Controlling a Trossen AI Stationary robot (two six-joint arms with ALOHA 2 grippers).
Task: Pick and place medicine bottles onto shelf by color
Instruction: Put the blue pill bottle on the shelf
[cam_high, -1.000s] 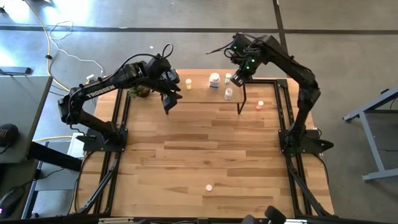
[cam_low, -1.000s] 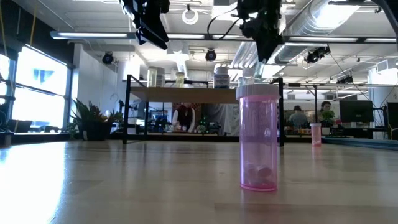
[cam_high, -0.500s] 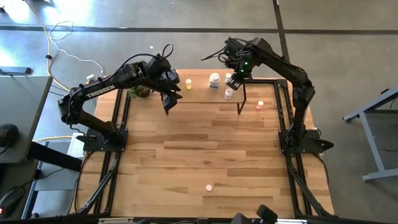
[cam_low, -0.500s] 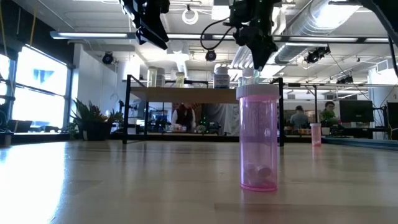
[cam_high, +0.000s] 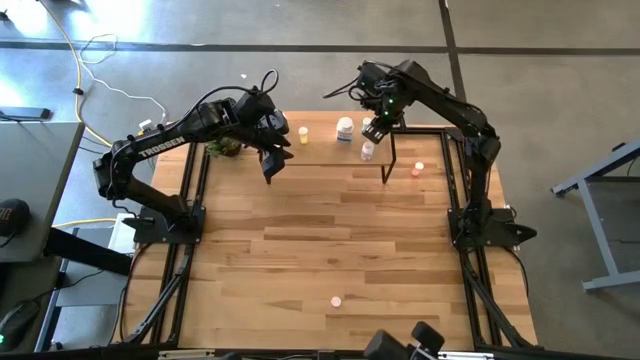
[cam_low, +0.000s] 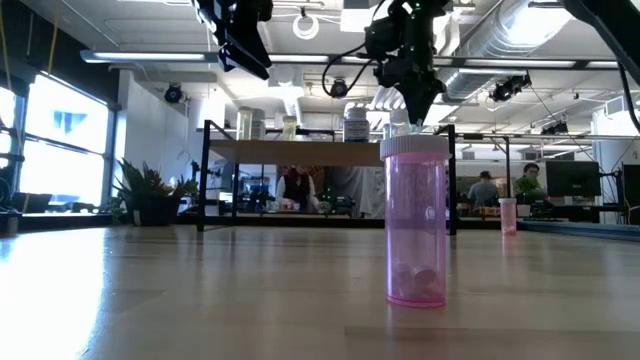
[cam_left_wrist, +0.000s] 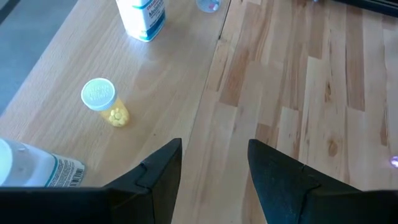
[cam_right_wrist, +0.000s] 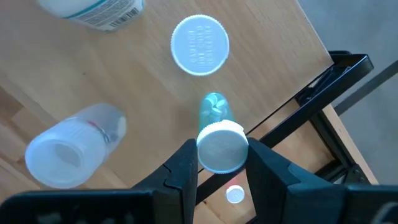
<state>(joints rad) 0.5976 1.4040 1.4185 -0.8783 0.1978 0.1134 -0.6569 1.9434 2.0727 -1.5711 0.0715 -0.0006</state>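
The shelf (cam_high: 320, 150) stands at the table's far side. On it stand a yellow bottle (cam_high: 303, 131), a white bottle (cam_high: 345, 128) and a clear bottle (cam_high: 367, 150). My right gripper (cam_high: 375, 128) hovers over the shelf's right part, shut on a green-tinted bottle (cam_right_wrist: 214, 111) with a white cap. My left gripper (cam_high: 270, 165) is open and hangs in the air just in front of the shelf's left end, with the yellow bottle (cam_left_wrist: 102, 99) beyond its fingers. A pink bottle (cam_high: 336, 300) stands upright near the table's near edge. A red-orange bottle (cam_high: 418, 169) stands on the table right of the shelf. My right gripper pinches the green-tinted bottle by its white cap (cam_right_wrist: 222, 146) between the two fingers, coming from above and pointing down. The bottle's body points down from the cap toward the shelf board (cam_right_wrist: 124, 81), near its edge. I cannot tell whether its base touches the board.
A green plant (cam_high: 225, 148) sits by the shelf's left end, under my left arm. Another white bottle (cam_left_wrist: 31, 165) stands on the shelf close to my left gripper. The shelf's black legs (cam_high: 392, 165) stand by the red-orange bottle. People sit in the room beyond the table (cam_low: 295, 190).
My right gripper, carrying the green-tinted bottle, has shifted a little toward the table's left over the shelf and sunk slightly toward the board. My left arm has kept still.
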